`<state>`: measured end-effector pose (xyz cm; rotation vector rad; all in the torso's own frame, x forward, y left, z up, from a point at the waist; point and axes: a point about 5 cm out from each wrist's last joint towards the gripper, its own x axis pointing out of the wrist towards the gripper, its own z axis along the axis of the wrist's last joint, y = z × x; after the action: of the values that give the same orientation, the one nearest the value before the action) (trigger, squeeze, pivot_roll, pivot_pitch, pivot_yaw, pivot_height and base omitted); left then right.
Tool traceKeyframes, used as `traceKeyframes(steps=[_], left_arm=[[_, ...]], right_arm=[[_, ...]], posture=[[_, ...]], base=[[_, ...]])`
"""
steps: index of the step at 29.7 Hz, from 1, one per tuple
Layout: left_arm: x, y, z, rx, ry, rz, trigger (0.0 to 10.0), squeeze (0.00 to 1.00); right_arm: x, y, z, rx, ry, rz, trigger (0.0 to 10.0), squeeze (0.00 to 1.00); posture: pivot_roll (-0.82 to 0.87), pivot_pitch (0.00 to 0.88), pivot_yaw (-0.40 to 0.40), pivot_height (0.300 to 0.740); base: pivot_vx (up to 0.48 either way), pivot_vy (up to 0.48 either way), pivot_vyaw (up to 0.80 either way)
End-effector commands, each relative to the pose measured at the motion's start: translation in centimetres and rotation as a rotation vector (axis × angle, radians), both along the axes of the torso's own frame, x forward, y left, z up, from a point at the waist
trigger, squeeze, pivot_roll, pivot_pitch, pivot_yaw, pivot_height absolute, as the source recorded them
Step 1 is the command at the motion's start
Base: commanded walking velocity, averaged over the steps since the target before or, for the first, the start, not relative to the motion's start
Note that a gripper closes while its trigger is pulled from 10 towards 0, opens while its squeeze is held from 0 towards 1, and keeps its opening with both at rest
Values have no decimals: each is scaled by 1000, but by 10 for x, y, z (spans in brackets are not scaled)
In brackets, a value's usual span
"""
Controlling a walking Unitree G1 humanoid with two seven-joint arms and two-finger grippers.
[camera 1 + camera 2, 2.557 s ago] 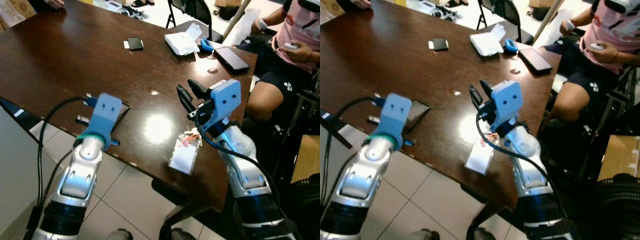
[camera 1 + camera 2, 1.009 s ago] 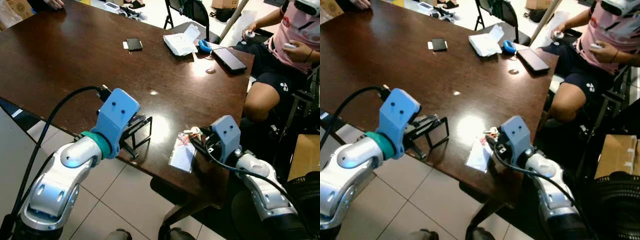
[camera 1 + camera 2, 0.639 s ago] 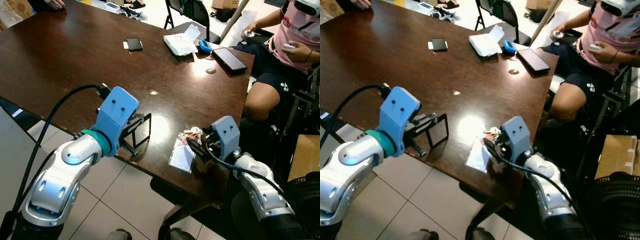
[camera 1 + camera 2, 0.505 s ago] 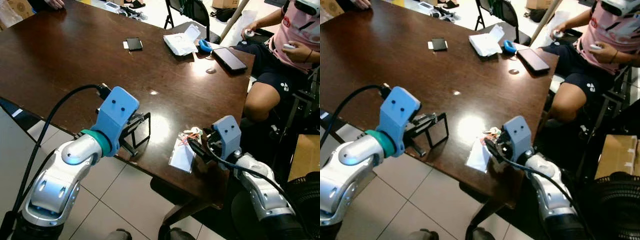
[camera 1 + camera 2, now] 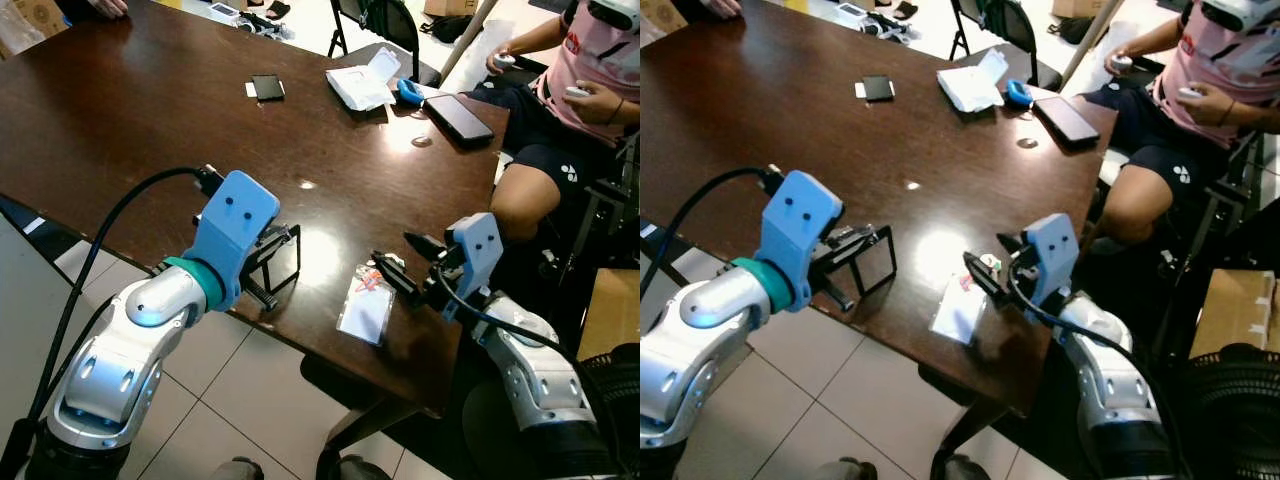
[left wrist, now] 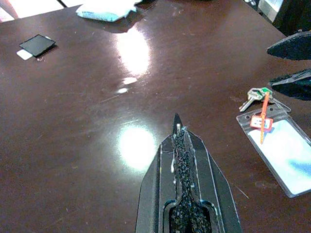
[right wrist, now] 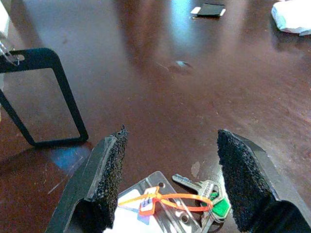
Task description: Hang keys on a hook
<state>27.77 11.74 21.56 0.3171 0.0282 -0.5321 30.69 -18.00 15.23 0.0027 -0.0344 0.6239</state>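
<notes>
A small bunch of keys (image 7: 206,191) with a green head and an orange tag lies on the dark wooden table (image 5: 150,120), near its front right corner. The keys are tied to a clear badge holder (image 5: 365,312). My right gripper (image 5: 392,247) hovers open just above and behind the keys (image 6: 255,97), one finger on each side and nothing between them. My left gripper (image 5: 258,262) is shut on a black rectangular frame stand (image 7: 41,97), which it holds upright above the table to the left of the keys.
Further back on the table are a small black phone (image 5: 268,87), a white packet (image 5: 362,85), a blue object (image 5: 410,92) and a dark tablet (image 5: 460,117). A person (image 5: 590,90) sits at the right end. The table's front edge runs just below both grippers.
My right gripper has lifted off the keys and its fingers have spread wide. Earlier, the left gripper raised the black frame from lying flat to upright; it has since stayed still.
</notes>
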Motion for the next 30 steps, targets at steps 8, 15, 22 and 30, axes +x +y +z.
traceKeyframes(steps=[8, 15, 22, 30], left_arm=[[-1, -3, -5, 10, 26, -12, 10000, 0], [0, -5, -5, 12, 28, -25, 10000, 0], [1, -5, -4, 12, 26, -23, 10000, 0], [0, -3, -5, 11, 32, -15, 10000, 0]], right_arm=[[-30, -4, -44, 120, 265, 12, 10000, 0], [-26, -21, -56, 218, 370, -105, 10000, 0], [-19, -21, -49, 274, 371, -100, 10000, 0], [-5, -15, -32, 330, 327, -104, 10000, 0]], posture=[[72, 110, 36, 740], [68, 111, 44, 740], [68, 111, 44, 740], [83, 120, 46, 740]], base=[[0, 0, 0], [0, 0, 0], [0, 0, 0], [0, 0, 0]])
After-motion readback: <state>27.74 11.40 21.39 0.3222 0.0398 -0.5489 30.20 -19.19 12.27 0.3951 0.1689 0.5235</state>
